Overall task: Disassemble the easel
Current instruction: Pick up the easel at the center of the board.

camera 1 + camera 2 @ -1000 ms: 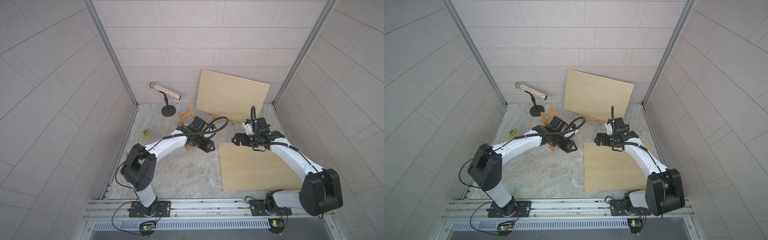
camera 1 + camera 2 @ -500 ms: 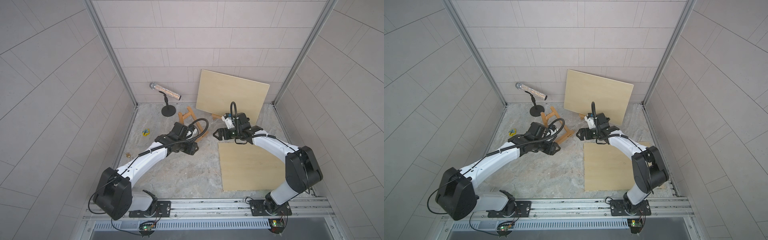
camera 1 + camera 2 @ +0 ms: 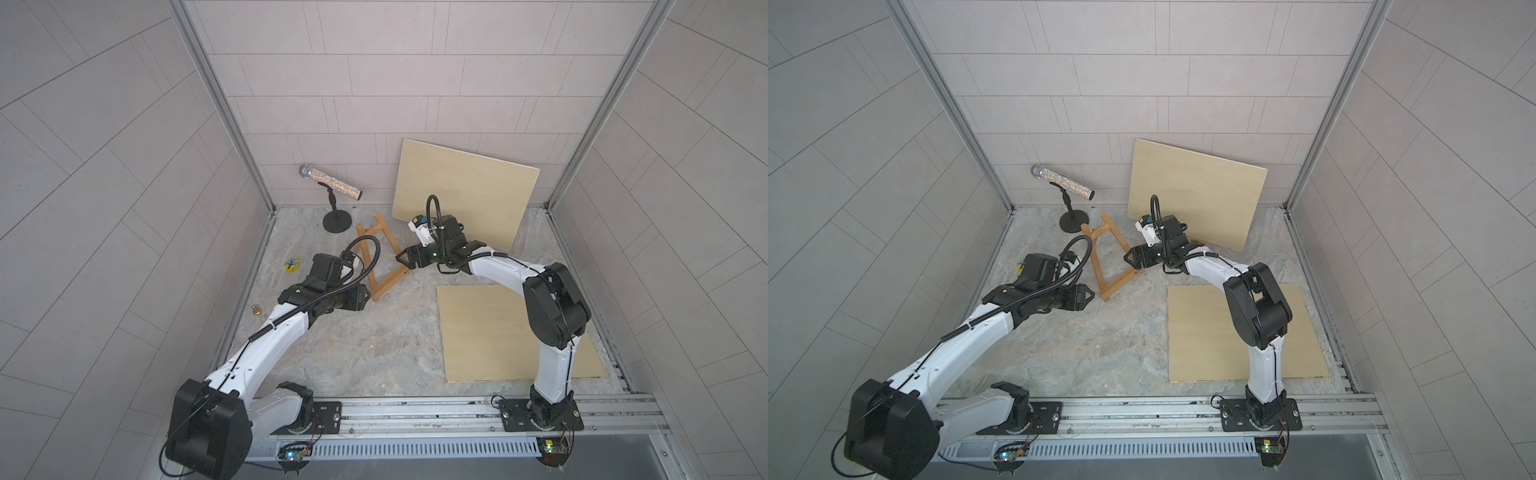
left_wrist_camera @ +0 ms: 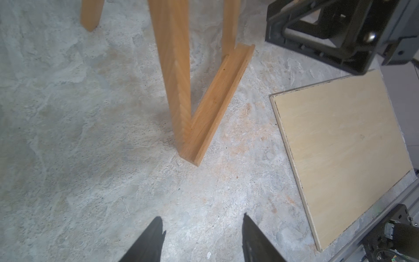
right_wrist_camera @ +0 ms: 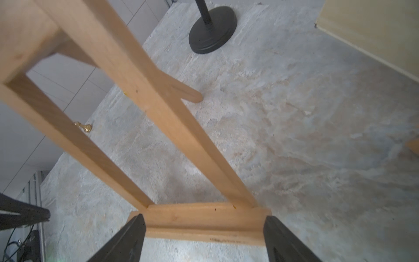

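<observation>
Right claw (image 3: 401,261) spread, fingers (image 5: 127,240) astride ledge (image 5: 204,217) in wrist view, touch unclear. Left claw (image 3: 365,297) released, empty, low over tabletop (image 3: 374,353). Easel (image 3: 391,283) upright toward 12 o'clock of tabletop, between claws: left at its 7 o'clock, right at 3 o'clock.

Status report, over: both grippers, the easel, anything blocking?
Left gripper open, empty, short of easel. Right gripper astride its ledge, grip unclear. Easel upright, assembled. Microphone stand behind, apart.
</observation>
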Motion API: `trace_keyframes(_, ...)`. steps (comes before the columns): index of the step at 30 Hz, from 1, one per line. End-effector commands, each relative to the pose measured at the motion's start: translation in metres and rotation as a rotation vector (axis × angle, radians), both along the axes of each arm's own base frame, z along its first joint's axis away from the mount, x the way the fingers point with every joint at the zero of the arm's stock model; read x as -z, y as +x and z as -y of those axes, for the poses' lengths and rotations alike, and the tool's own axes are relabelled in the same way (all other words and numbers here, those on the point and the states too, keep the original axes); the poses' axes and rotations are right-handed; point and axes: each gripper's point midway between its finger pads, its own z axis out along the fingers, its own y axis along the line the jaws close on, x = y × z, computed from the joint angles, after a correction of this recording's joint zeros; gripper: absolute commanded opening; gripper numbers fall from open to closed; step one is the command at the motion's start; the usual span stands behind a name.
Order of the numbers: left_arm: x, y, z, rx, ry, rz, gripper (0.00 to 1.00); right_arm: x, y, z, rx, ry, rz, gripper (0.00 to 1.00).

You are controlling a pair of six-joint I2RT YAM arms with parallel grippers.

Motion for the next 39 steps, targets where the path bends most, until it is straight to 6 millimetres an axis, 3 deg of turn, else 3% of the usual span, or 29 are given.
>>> trace_keyframes(1, -0.004, -0.001, -0.004, -0.017, -0.035, 0.011, 0.59, -0.005, 0.01, -0.014, -0.037, -0.014, 0.066, 0.84)
trace_keyframes(7, -0.003, 0.002, -0.012, -0.041, -0.046, 0.013, 0.59, 0.005, 0.019, -0.037, -0.098, -0.057, 0.099, 0.81)
trace_keyframes(13, -0.004, 0.007, -0.017, -0.06, -0.055, 0.017, 0.59, 0.006, 0.023, -0.049, -0.118, -0.082, 0.135, 0.7)
trace_keyframes(20, -0.002, 0.01, -0.021, -0.076, -0.061, 0.015, 0.59, 0.007, 0.02, -0.051, -0.14, -0.113, 0.164, 0.28)
trace_keyframes(25, -0.002, 0.011, -0.023, -0.088, -0.068, 0.012, 0.59, 0.008, 0.013, -0.054, -0.166, -0.148, 0.184, 0.15)
trace_keyframes(32, -0.011, 0.013, -0.032, -0.139, -0.086, 0.033, 0.6, -0.013, 0.007, -0.055, -0.15, -0.17, 0.246, 0.05)
trace_keyframes(39, -0.026, 0.021, -0.042, -0.212, -0.125, 0.059, 0.62, -0.043, -0.008, -0.051, -0.152, -0.181, 0.29, 0.02)
